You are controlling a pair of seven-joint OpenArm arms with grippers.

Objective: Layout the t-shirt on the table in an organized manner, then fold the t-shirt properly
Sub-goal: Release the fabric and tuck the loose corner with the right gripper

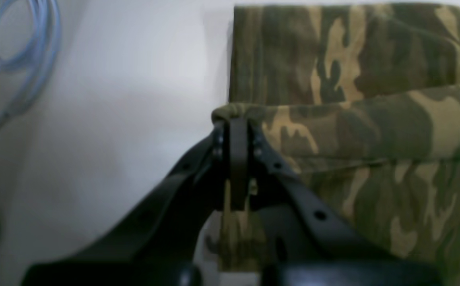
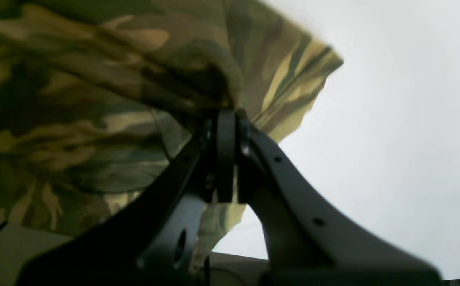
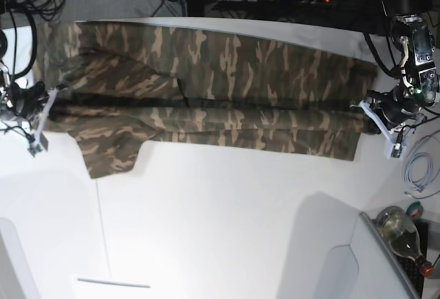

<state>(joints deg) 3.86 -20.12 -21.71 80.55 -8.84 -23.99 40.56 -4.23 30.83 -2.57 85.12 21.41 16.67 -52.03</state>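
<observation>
Two grippers are holding the t-shirt (image 3: 206,100) | left gripper (image 1: 235,119): jaws pinching a folded cloth edge | right gripper (image 2: 226,113): jaws pinching a bunched cloth edge | t-shirt is lying stretched across the far part of the desk (image 3: 227,216), between both grippers, folded lengthwise | blue cable (image 1: 19,47) is lying beside it
</observation>
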